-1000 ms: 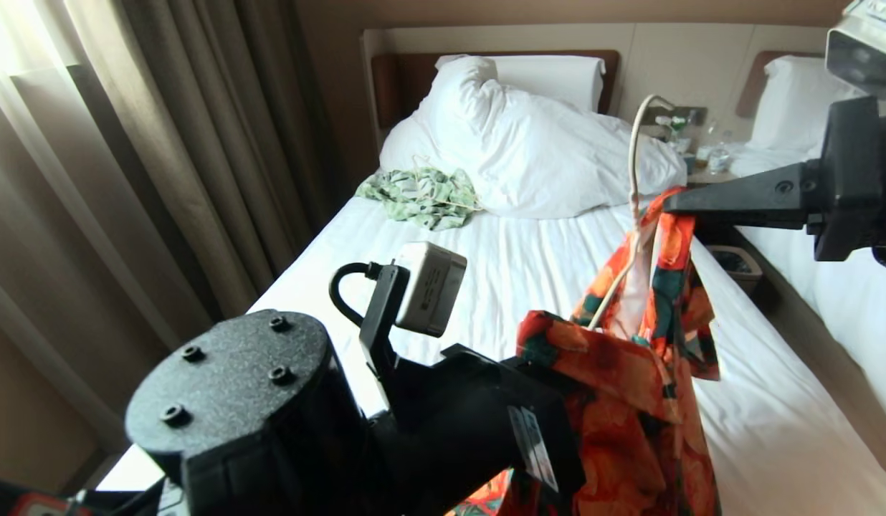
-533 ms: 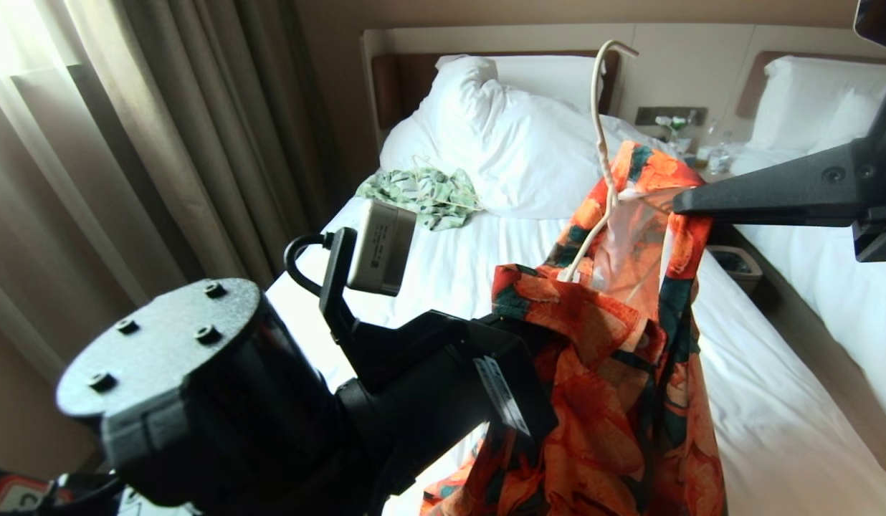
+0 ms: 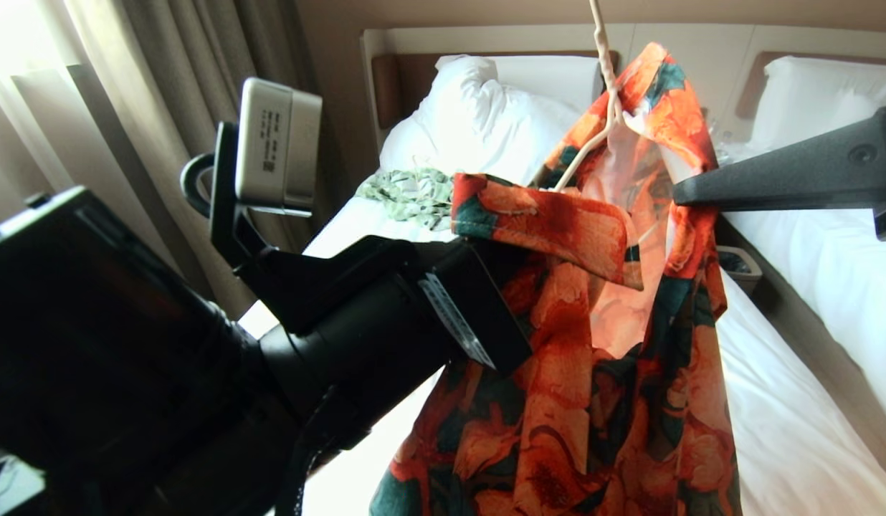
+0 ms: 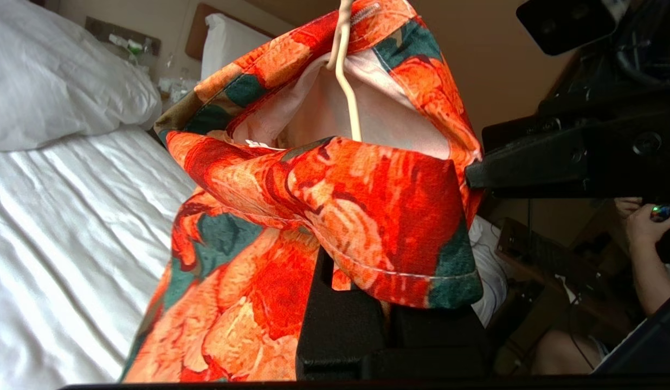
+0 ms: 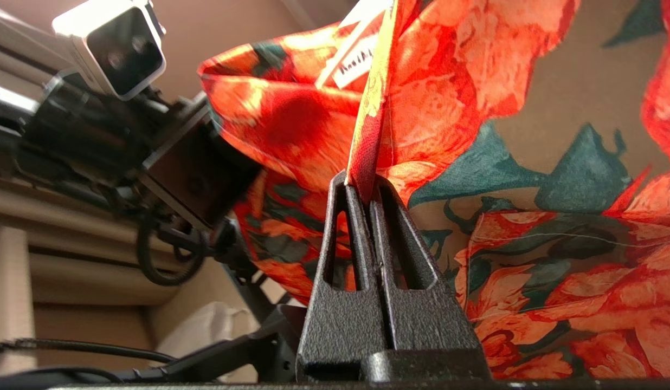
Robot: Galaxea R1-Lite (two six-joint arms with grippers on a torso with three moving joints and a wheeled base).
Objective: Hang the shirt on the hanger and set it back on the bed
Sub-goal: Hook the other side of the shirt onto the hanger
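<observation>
My left pincer [image 4: 335,260] and right pincer [image 5: 362,187] pinched the shirt [image 3: 593,344] | raised above the bed [image 3: 773,430] | spreading it over the hanger [image 3: 604,79].

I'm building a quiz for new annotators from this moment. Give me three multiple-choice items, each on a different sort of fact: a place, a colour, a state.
1. Where does the pale green patterned garment lie?
A. on the bed, near the duvet
B. on the floor
C. over the headboard

2. What colour are the big flowers on the shirt?
A. blue
B. orange
C. white

3. How is the right gripper?
A. wide open
B. shut on nothing
C. shut on the shirt

Answers: A, it sits on the white sheet beside the bunched duvet; B, orange blooms on dark green; C, the right wrist view shows a fabric edge pinched between its closed fingers.
</observation>
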